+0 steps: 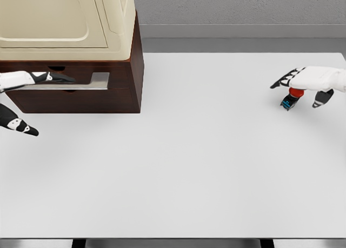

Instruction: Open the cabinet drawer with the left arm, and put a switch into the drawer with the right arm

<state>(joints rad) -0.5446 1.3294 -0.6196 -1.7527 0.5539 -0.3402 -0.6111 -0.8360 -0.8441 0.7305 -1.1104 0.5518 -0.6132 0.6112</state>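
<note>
Wide white table (178, 167). At its far left corner, dark brown wooden cabinet (81, 88) under a cream appliance (65, 21), top drawer (100, 80) barely ajar. Left hand (32, 78) at the drawer front, fingers spread, gripping nothing visibly. Near the right edge, right hand (316, 80) with fingers open over a small red, blue and black switch (292, 98) on the tabletop.

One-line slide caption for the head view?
Left hand at the brown wooden cabinet's drawer; right hand over the small red-and-blue switch.

White left hand (24, 78), white right hand (313, 80), slim black-tipped fingers (28, 130)
</note>
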